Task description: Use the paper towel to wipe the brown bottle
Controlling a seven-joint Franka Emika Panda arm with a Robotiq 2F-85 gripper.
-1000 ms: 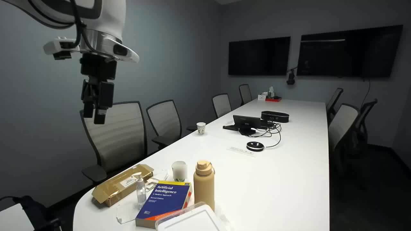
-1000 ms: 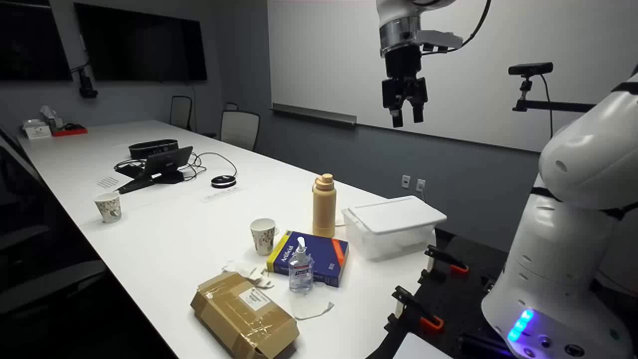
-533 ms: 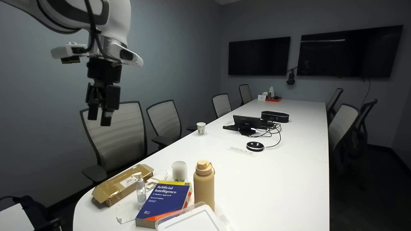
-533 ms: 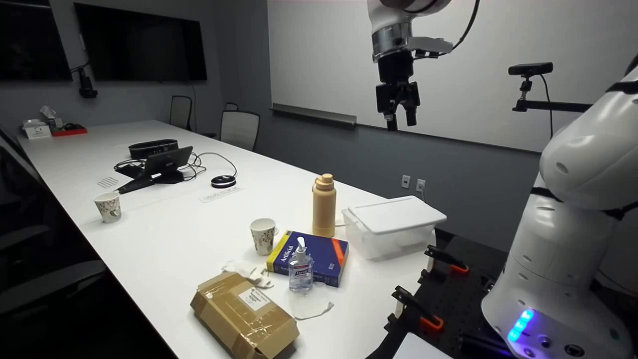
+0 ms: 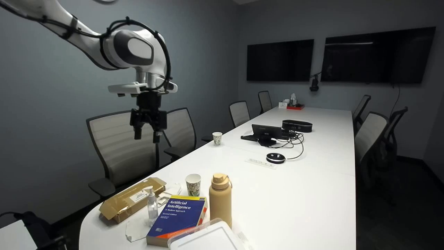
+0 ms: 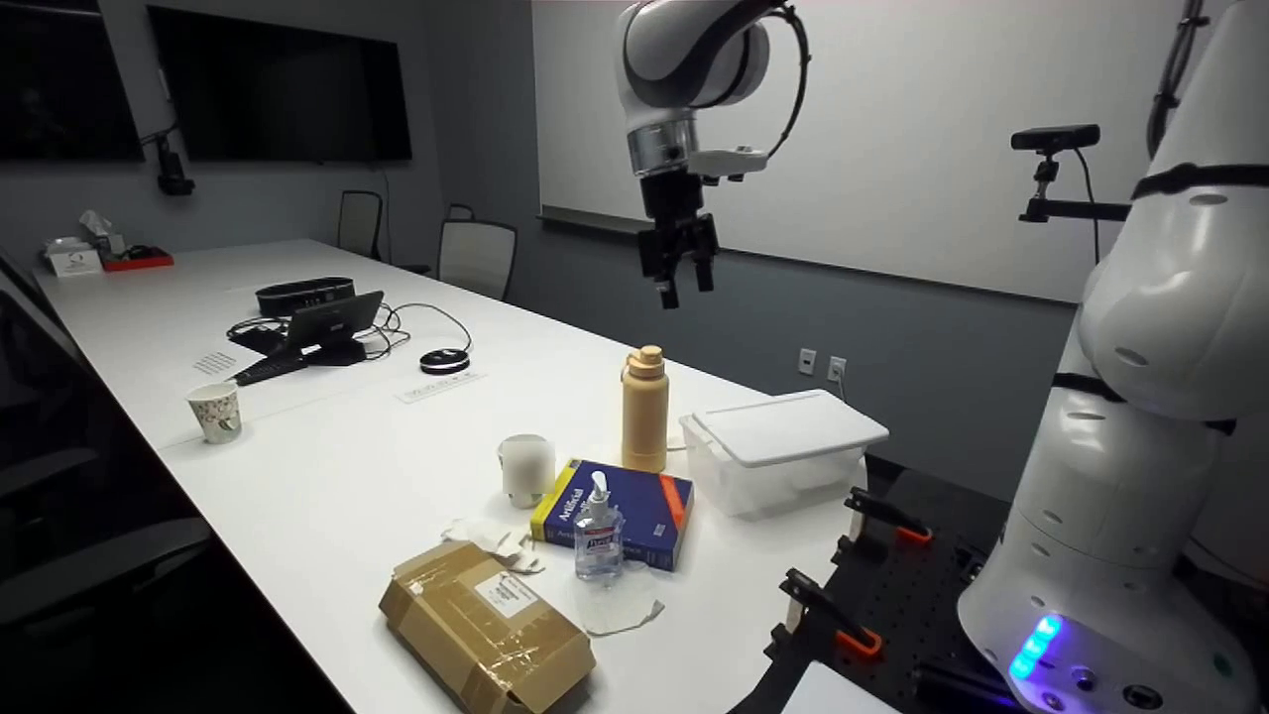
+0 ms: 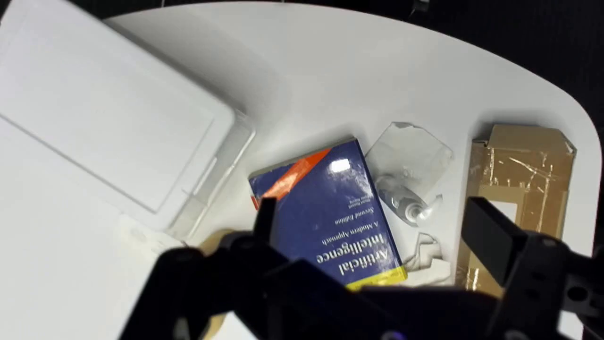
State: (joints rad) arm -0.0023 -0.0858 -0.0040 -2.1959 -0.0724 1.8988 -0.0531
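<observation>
Hanging high over the bench point(image 5: 295, 205), hand point(image 5: 147, 136) spread, well apart from the brown bottle point(image 5: 220, 205).
In an exterior view: bottle upright just beside the blue textbook point(image 5: 178, 218), its foot overlapped by the white-lidded tub point(image 5: 210, 238); patterned paper cup point(image 5: 193, 185) near. In an exterior view: textbook lies between bottle and sanitizer pump point(image 6: 599, 547); crumpled white paper point(image 6: 496, 537) just beside the taped carton point(image 6: 486, 625). Wrist view: fingers point(image 7: 490, 233) apart above the textbook; bottle mostly covered by the hand, tan patches showing; crumpled white paper between textbook and carton, thin pale sheet point(image 7: 415, 146) by the sanitizer pump.
</observation>
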